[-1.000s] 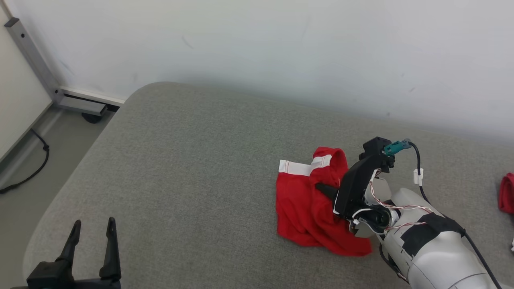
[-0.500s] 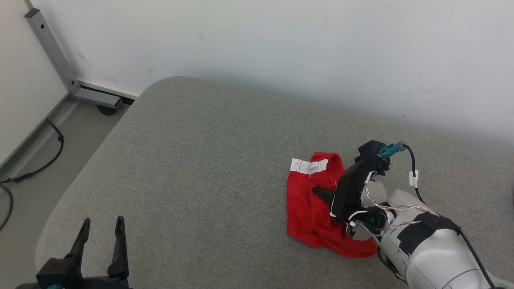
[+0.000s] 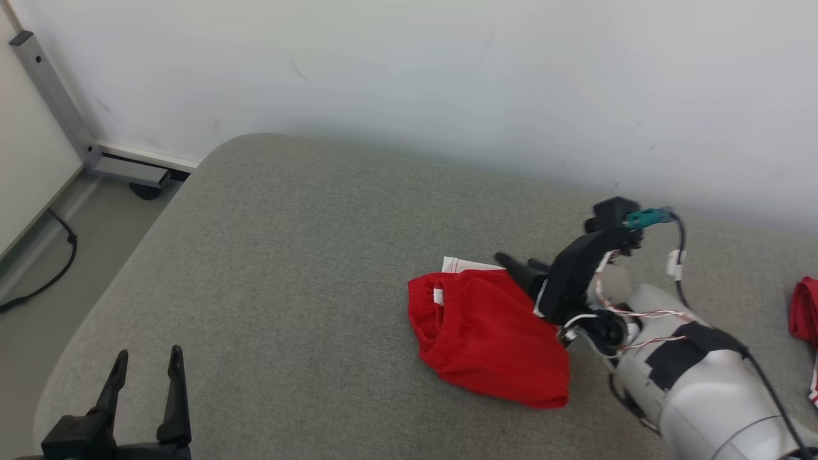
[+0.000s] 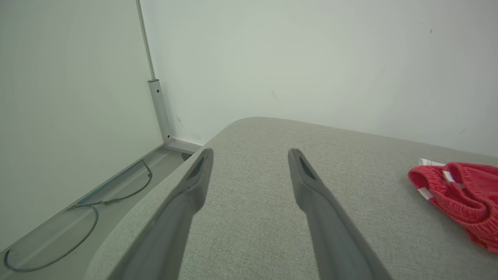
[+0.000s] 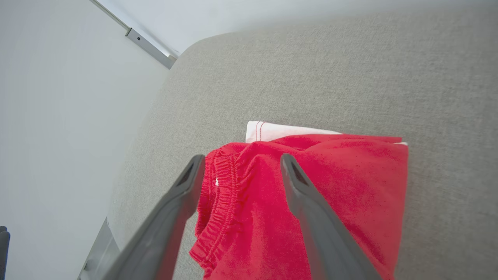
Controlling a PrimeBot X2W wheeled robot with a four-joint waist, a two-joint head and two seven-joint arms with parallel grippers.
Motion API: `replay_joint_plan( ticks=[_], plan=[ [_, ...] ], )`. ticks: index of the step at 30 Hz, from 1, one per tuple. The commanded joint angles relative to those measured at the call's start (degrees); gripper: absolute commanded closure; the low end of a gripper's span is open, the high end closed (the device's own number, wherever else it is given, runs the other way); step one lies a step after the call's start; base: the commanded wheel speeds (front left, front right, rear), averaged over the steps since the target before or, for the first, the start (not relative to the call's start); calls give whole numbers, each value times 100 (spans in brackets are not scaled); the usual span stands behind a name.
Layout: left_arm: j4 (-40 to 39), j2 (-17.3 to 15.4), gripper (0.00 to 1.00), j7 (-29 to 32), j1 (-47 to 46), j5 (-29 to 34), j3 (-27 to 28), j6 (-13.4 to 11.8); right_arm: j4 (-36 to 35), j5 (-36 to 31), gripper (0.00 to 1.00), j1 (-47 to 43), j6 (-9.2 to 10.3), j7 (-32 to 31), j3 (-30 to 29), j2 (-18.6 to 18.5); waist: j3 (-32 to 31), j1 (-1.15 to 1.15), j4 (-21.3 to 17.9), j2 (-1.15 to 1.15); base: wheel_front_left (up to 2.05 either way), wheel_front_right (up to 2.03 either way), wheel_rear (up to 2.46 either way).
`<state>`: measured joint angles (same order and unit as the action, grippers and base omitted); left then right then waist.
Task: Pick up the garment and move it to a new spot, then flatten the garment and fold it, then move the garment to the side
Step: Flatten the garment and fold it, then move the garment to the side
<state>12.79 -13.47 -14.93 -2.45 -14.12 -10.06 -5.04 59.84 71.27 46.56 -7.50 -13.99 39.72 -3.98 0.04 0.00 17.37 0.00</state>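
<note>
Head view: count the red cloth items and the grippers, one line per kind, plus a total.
Red cloth items: 2, the red shorts and a red cloth at the right edge.
Grippers: 2, left gripper and right gripper.
Total: 4.

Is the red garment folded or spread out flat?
Folded. The red garment lies doubled on the grey surface, a white edge peeking from under the top layer.

Bare lab-like test room, plain white wall, grey padded surface, metal post, loose cable on floor
</note>
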Motion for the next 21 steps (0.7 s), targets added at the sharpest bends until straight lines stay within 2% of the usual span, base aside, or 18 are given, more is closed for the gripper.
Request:
replay_joint_plan(
  ticks=[1,6,11,21],
  plan=[
    [-36,-65,0,-34,75,77,40,-10,-76,-82,0,-15,4,208,5,-225,-35,0,-82,0,0,0,0],
    [-96,-116,0,-34,155,100,91,-35,-200,-350,0,-155,4,655,141,-611,-72,0,-206,0,0,0,0],
    [-156,-140,0,-34,215,106,89,-49,-128,-503,0,-280,4,796,237,-796,-81,0,-284,0,0,0,0],
    [-166,-94,0,-34,155,73,17,-27,197,-372,0,-482,4,131,323,-706,-19,0,-241,0,0,0,0]
  ],
)
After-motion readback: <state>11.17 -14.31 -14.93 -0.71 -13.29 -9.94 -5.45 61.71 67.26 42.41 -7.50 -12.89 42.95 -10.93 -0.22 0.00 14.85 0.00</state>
